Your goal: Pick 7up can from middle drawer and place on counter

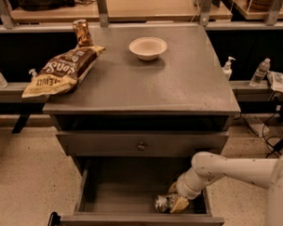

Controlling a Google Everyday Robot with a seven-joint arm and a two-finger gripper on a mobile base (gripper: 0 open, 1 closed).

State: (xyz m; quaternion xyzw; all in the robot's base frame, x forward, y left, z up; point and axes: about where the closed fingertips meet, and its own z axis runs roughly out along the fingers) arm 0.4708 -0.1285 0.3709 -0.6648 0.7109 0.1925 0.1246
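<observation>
Beneath the grey counter point(177, 81), the end effector point(176, 203) touches the 7up can point(162, 203).

You see large pale lettering on the brown chip bag point(61, 72) at the left edge of the counter point(178, 85), but it lies upside down to you and you cannot read it. The gripper point(177, 203) is down in the open drawer point(119, 195), near right, at the 7up can point(162, 203), whose print you cannot make out either.

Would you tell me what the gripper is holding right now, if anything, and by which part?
It cannot be told: the gripper is at the right end of the 7up can in the open drawer.
</observation>
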